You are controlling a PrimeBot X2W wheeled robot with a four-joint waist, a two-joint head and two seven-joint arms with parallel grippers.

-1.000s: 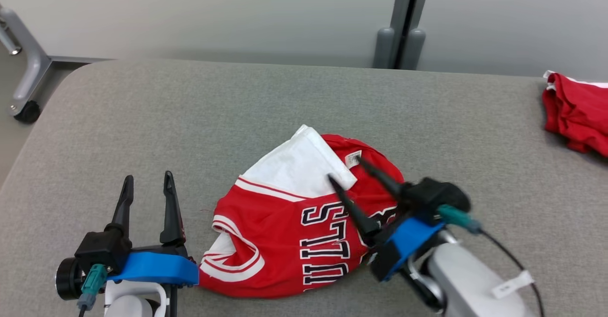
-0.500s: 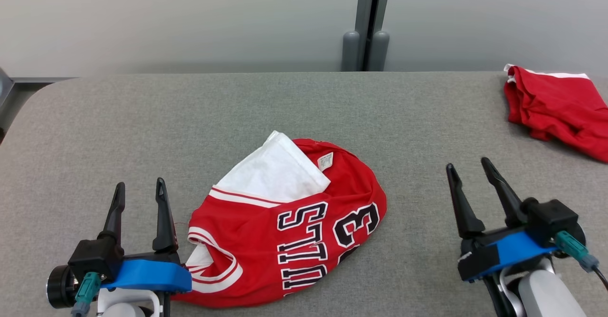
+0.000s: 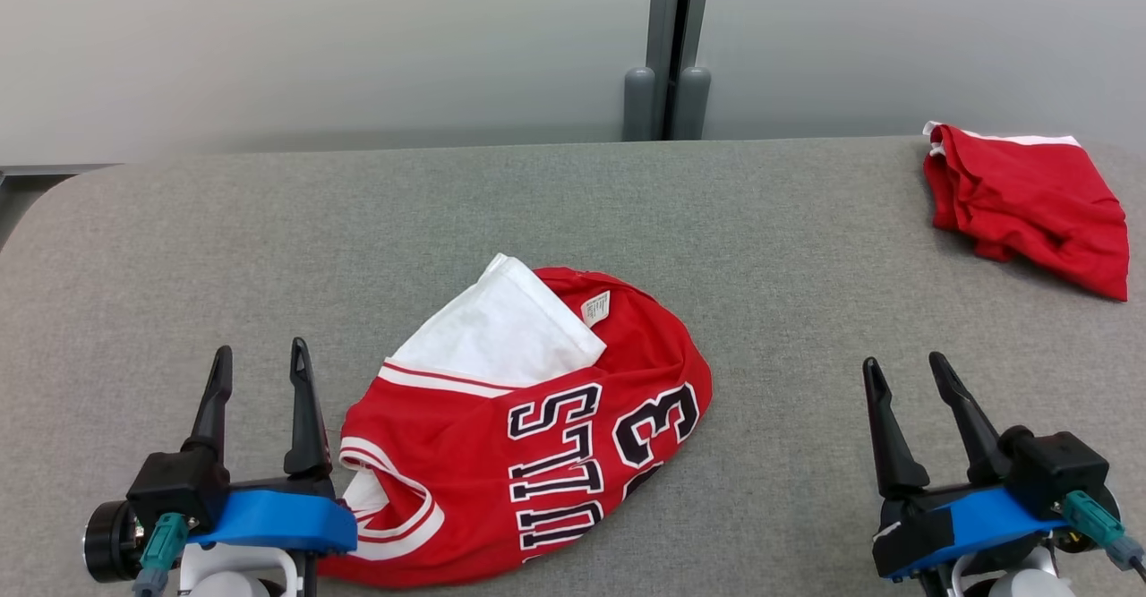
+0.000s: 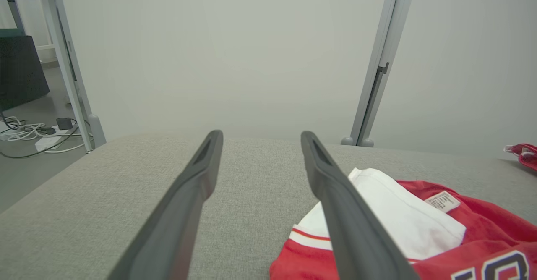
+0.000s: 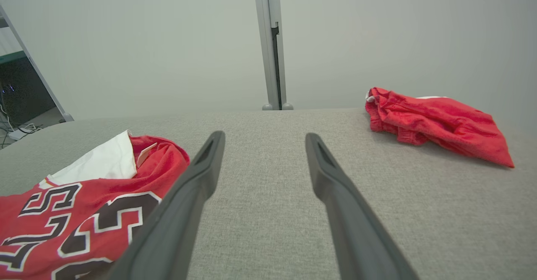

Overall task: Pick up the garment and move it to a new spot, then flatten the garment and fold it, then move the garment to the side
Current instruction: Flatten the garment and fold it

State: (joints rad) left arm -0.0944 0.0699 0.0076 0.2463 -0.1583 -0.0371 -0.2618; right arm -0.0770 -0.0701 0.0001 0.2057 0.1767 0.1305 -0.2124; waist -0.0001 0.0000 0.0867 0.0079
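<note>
Dark, white-edged letters "ULLS" and a "3" on the red jersey (image 3: 466, 436)

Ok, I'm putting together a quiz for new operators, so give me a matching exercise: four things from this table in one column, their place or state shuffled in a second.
Things:
1. jersey
2. red cloth
3. left claw
4. right claw

Places or states:
A. bunched at the far right of the table
B. open, close beside the jersey
C. open over bare table, away from both clothes
D. between the two claws, number showing

Pairs: 1-D, 2-A, 3-B, 4-C.
</note>
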